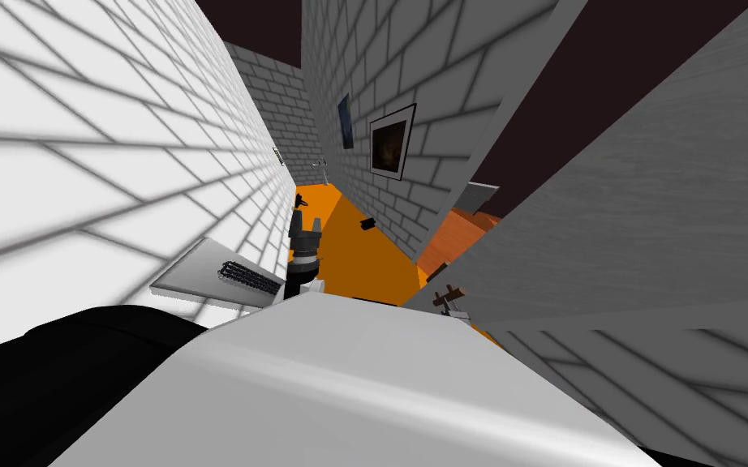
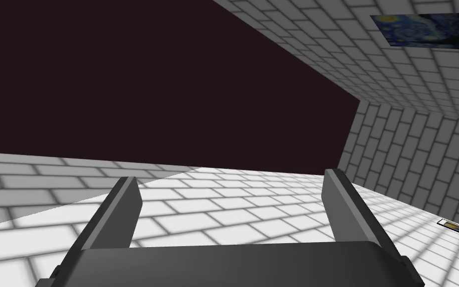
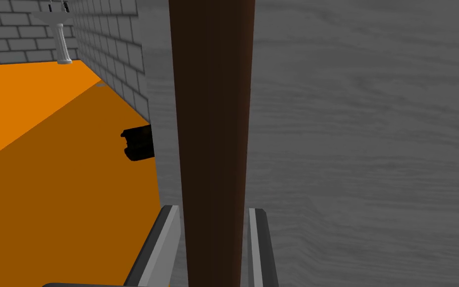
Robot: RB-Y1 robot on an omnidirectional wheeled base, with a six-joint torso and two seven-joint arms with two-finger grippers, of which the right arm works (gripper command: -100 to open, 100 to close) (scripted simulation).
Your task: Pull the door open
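- Right gripper (image 3: 213,212) is clenched on the door handle (image 3: 212,99). Its two light grey fingers (image 3: 166,244) press either side of the dark brown bar, which runs straight up between them.
- In the head view the same gripper (image 1: 455,308) sits low on the robot's right, just past the chest's tip, with the brown handle (image 1: 449,295) caught in it.
- That handle is mounted on the door (image 3: 363,149), a grey panel with a faint wood grain that lies directly behind the bar.
- From the head, the door (image 1: 648,219) is the broad grey slab on the right. It stands ajar, and the gap between it and the grey brick wall (image 1: 380,73) shows a wood-toned floor and a black area.
- A dark block (image 3: 138,143) sits beyond the door by the foot of the grey brick wall, low over the orange floor (image 3: 49,174).
- The orange floor runs down a narrow corridor between brick walls to a white pedestal basin (image 3: 63,40) at the far end.
- Two framed pictures (image 1: 389,144) hang on the grey brick wall beyond the door.
- Left gripper (image 2: 233,199) is released, fingers spread wide with nothing between them. That arm is raised on the left of the corridor, near the white brick wall.
- A flat grey slab (image 1: 194,272) carrying a dark ribbed object stands out from that white wall, beside the left arm.
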